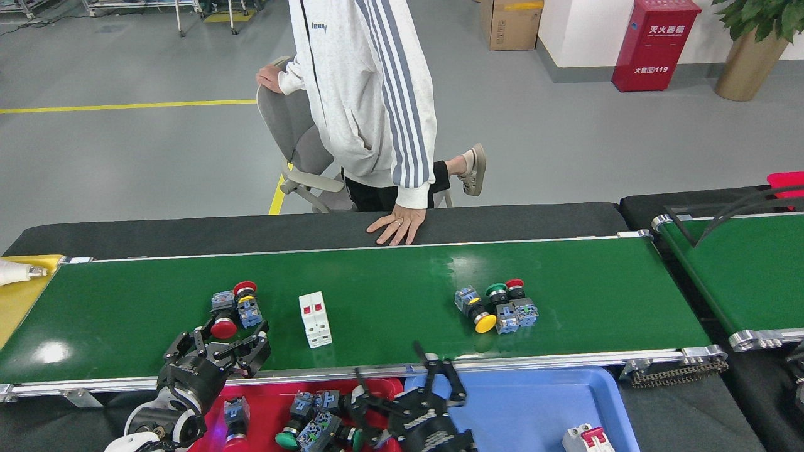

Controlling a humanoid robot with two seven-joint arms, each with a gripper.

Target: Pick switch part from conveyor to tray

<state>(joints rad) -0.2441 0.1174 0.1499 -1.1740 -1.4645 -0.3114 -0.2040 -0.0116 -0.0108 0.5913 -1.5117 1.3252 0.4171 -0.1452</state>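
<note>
The conveyor (pixel 389 276) carries three lots of switch parts: a red mushroom-button pair (pixel 231 309) at the left, a white breaker (pixel 315 319) in the middle, and a cluster with yellow, green and red buttons (pixel 496 307) at the right. My left gripper (pixel 223 345) is open at the belt's near rail, its fingers spread just below the red mushroom button. My right gripper (pixel 402 386) hangs open over the seam between the red tray (pixel 276 394) and the blue tray (pixel 534 408). Nothing shows between its fingers. Several switch parts (pixel 311 427) lie in the red tray.
A person's hand (pixel 396 227) rests on the black far edge of the table. The blue tray holds a white breaker (pixel 581 436). A second green belt (pixel 741 270) stands at the right. At the left lies a yellow surface (pixel 19 301) with a bulb (pixel 16 273).
</note>
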